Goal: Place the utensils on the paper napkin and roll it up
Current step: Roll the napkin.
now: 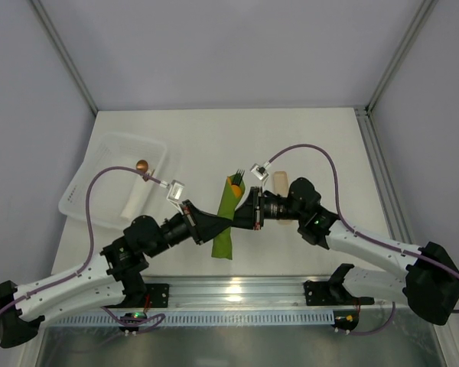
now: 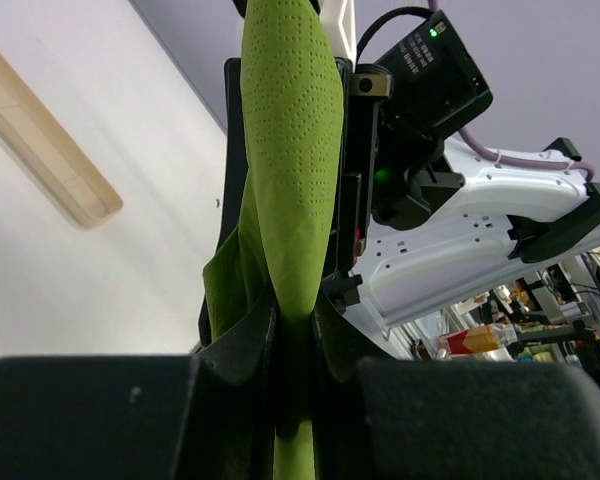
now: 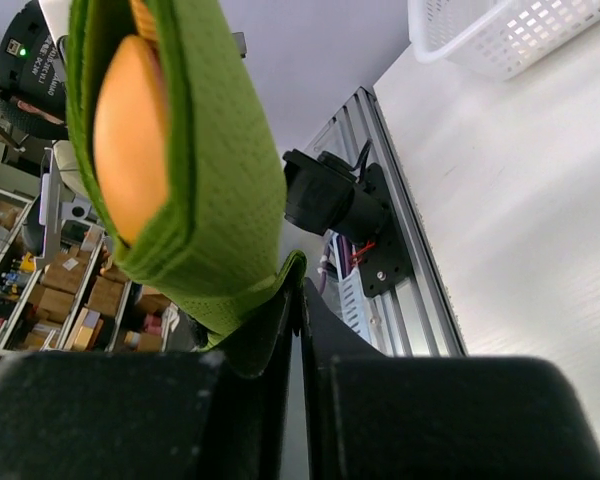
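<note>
White desk inside grey walls: the paper napkin, thin dimpled olive-green, already forms a tube at centre, utensils poking out toward 12 o'clock, one smooth orange. Left pincer clamps it from 8 o'clock; right pincer pinches its edge from 3 o'clock. Probably only release remains.

The paper napkin is olive-green with a dotted embossed pattern and is rolled into a long, narrow tube. It is held up over the middle of the surface, running from near to far with a slight lean. The utensils are wrapped inside. At the far, open end an orange utensil shows its rounded tip and dark fork tines project. The left pincer and the right pincer clamp the roll at mid-length from opposite sides.
</note>
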Robot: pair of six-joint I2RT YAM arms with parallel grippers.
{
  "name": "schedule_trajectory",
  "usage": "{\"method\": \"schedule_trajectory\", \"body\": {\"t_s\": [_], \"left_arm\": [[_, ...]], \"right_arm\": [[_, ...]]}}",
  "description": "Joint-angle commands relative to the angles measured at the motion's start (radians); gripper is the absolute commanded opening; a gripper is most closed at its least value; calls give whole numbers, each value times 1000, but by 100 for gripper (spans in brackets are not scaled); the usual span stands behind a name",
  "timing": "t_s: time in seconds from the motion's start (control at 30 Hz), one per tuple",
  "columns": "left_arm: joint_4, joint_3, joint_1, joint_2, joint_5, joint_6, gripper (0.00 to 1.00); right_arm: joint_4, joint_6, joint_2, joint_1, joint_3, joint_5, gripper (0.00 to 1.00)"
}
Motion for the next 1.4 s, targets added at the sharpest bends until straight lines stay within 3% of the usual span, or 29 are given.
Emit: {"method": "schedule_trajectory", "body": {"t_s": [0.0, 0.13, 0.3, 0.67, 0.9, 1.17, 1.37], "left_arm": [[140, 12, -9, -8, 53, -17, 0], [137, 17, -9, -7, 53, -16, 0], [113, 25, -9, -13, 34, -10, 0], [39, 43, -9, -21, -88, 7, 0], [-25, 78, -9, -4, -144, 41, 0], [-52, 103, -9, 41, -177, 64, 0], [-67, 121, -11, 65, -200, 79, 0]], "right_arm": [[94, 29, -37, 32, -13, 53, 10], [-14, -21, -101, 32, -16, 93, 15], [-286, -132, -201, 33, 35, 215, 22], [-607, -254, -310, 33, 110, 377, 34], [-792, -330, -374, 33, 165, 453, 50], [-832, -333, -390, 47, 260, 417, 57], [-843, -330, -275, 105, 347, 440, 58]]}}
